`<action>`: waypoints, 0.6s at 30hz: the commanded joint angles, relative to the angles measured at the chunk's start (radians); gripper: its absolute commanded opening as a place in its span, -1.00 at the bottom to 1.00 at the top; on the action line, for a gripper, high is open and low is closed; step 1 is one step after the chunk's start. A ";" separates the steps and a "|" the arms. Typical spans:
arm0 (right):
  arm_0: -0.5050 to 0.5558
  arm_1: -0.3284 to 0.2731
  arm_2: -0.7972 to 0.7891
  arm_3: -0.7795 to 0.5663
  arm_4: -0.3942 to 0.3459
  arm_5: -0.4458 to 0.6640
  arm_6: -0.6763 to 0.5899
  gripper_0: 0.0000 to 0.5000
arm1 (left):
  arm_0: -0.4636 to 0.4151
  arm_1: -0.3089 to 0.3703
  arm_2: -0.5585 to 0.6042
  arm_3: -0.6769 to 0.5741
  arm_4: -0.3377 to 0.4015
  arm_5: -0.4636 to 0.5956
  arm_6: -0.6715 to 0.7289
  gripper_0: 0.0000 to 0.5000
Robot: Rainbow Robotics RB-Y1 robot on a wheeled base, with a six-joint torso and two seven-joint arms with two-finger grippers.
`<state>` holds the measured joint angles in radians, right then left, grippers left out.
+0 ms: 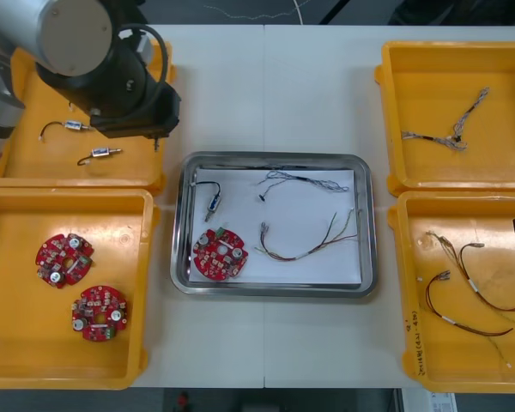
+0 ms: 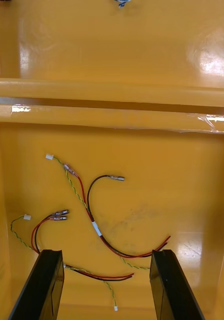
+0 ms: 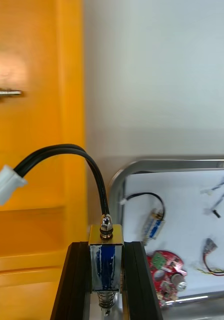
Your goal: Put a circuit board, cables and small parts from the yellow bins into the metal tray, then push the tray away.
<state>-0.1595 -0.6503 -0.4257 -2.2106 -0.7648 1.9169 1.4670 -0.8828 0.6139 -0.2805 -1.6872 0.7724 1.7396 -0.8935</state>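
Over the far left corner of the worktop (image 1: 266, 86), my left gripper (image 3: 106, 246) hangs above the inner rim of the far left bin (image 1: 34, 159), just beside the far left corner of the tray (image 1: 367, 223). Its fingers (image 3: 77, 280) are clenched on a small metal part (image 3: 106, 262), a shiny block with a bluish sheen and a spring at one end. A black lead (image 3: 87, 157) arcs off its other end to a white plug (image 3: 7, 182) that dangles over the bin. A few loose parts (image 1: 75, 126) (image 1: 100, 154) lie on that bin's floor.

I see the tray at the middle of the worktop, between the bins, white inside. On it lie a circuit board (image 1: 221, 254) at the near left corner and a part with a black cable (image 1: 215, 204) just beyond the board. A blue and white cable (image 1: 305, 180) lies toward the far edge and a red and yellow cable (image 1: 305, 245) near the centre.

At the near left corner of the worktop, the near left bin (image 1: 17, 343) holds two spare boards (image 1: 64, 259) (image 1: 99, 312), close together but apart.

At the right edge of the worktop, my right gripper (image 2: 107, 252) hovers over the near right bin (image 2: 192, 175), its fingers released and standing wide with nothing gripped. Under them lie spare red and yellow cables (image 2: 97, 230), and one strand crosses the gap between the fingers. Beyond it, the far right bin (image 1: 498, 60) holds one twisted bundle (image 1: 451, 129).
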 commanded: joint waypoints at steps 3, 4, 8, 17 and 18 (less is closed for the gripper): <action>0.020 0.000 -0.038 -0.026 -0.013 0.003 -0.042 1.00 | -0.079 -0.098 -0.074 -0.026 -0.024 0.001 0.123 -1.00; 0.020 0.000 -0.038 -0.026 -0.013 0.003 -0.043 1.00 | -0.082 -0.114 -0.091 -0.026 -0.033 -0.002 0.127 -1.00; 0.020 0.001 -0.038 -0.026 -0.014 0.003 -0.047 1.00 | -0.088 -0.158 -0.131 -0.026 -0.059 -0.015 0.131 -0.99; 0.020 0.000 -0.038 -0.026 -0.021 0.003 -0.051 1.00 | -0.088 -0.210 -0.241 0.000 -0.091 -0.066 0.140 -1.00; 0.020 0.001 -0.038 -0.028 -0.021 0.003 -0.053 1.00 | -0.088 -0.212 -0.247 0.008 -0.090 -0.072 0.142 -1.00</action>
<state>-0.1556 -0.6503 -0.4305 -2.2106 -0.7752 1.9169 1.4561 -0.9211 0.4286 -0.4934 -1.6850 0.6899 1.6935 -0.8240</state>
